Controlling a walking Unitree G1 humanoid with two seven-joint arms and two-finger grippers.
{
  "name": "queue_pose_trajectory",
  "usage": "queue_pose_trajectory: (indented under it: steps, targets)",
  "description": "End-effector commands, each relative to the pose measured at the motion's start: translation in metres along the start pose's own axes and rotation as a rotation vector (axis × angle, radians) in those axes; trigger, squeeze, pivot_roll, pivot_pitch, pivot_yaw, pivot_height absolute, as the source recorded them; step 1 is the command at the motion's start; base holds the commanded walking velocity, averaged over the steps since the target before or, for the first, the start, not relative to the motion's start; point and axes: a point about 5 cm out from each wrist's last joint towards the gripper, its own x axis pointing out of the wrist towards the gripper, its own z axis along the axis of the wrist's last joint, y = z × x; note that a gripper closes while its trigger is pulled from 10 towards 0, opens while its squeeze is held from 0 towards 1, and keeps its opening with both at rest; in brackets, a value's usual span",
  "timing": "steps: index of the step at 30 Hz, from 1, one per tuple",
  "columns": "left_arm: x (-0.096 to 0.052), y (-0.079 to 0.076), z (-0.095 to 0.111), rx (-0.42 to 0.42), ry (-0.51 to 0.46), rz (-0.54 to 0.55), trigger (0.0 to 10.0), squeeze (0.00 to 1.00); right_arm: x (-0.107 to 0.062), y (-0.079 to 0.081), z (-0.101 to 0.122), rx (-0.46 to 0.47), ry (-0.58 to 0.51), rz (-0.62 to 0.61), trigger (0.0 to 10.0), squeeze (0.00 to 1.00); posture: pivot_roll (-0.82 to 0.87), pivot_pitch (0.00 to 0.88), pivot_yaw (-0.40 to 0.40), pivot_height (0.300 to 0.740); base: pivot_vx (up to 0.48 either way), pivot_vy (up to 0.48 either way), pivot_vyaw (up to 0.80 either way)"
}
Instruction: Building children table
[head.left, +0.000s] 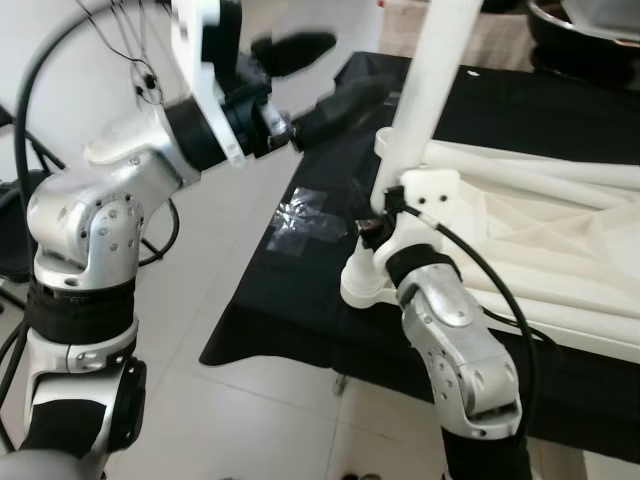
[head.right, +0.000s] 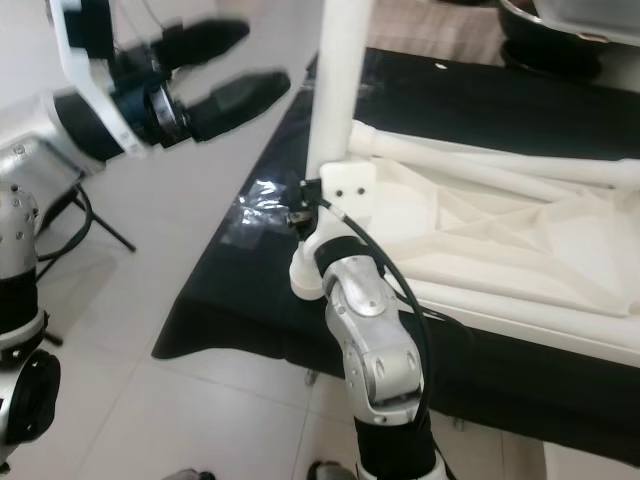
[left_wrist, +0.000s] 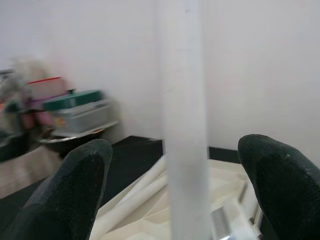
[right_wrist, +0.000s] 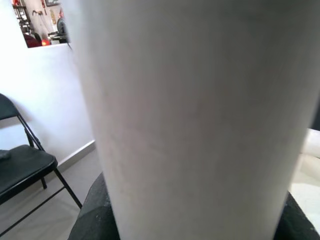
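Your right tool (right_wrist: 200, 220) clamps the white leg (head.left: 428, 90) upright at the overturned tabletop's (head.left: 540, 240) near-left corner on the black worktop (head.left: 290, 300), steadying it for seating; left tool (head.left: 315, 80) hovers wide open, empty.

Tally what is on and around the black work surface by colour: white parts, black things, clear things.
White: 4, the upright table leg, the upside-down tabletop and two more legs lying on it
Black: 1, the cloth over the work surface
Clear: 1, a plastic wrapper on the cloth
Total: 6
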Motion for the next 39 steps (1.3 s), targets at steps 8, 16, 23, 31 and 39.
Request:
queue_pose_trajectory:
  steps: [8, 16, 23, 31, 39]
  targets:
    - [0.034, 0.027, -0.023, -0.033, 0.132, -0.046, 10.0, 0.00, 0.003, 0.030, -0.014, 0.101, 0.064, 0.119, 10.0, 0.00, 0.05, 0.168, 0.029, 0.740, 0.000, 0.000, 0.00]
    - [0.059, 0.028, -0.032, -0.160, 0.179, -0.202, 10.0, 0.00, 0.004, 0.035, -0.012, 0.111, 0.046, 0.140, 10.0, 0.00, 0.05, 0.169, 0.033, 0.740, 0.000, 0.000, 0.00]
    - [0.068, 0.027, -0.034, -0.158, 0.193, -0.233, 10.0, 0.00, 0.004, 0.037, -0.010, 0.116, 0.041, 0.146, 10.0, 0.00, 0.05, 0.173, 0.035, 0.740, 0.000, 0.000, 0.00]
    - [0.077, 0.026, -0.037, -0.109, 0.247, -0.281, 0.0, 0.00, 0.005, 0.038, -0.010, 0.116, 0.036, 0.155, 10.0, 0.00, 0.05, 0.173, 0.033, 0.740, 0.000, 0.000, 0.00]
    - [0.086, 0.026, -0.033, -0.016, 0.277, -0.269, 0.0, 0.00, 0.006, 0.036, -0.009, 0.094, 0.032, 0.155, 10.0, 0.00, 0.05, 0.168, 0.033, 0.740, 0.000, 0.000, 0.00]
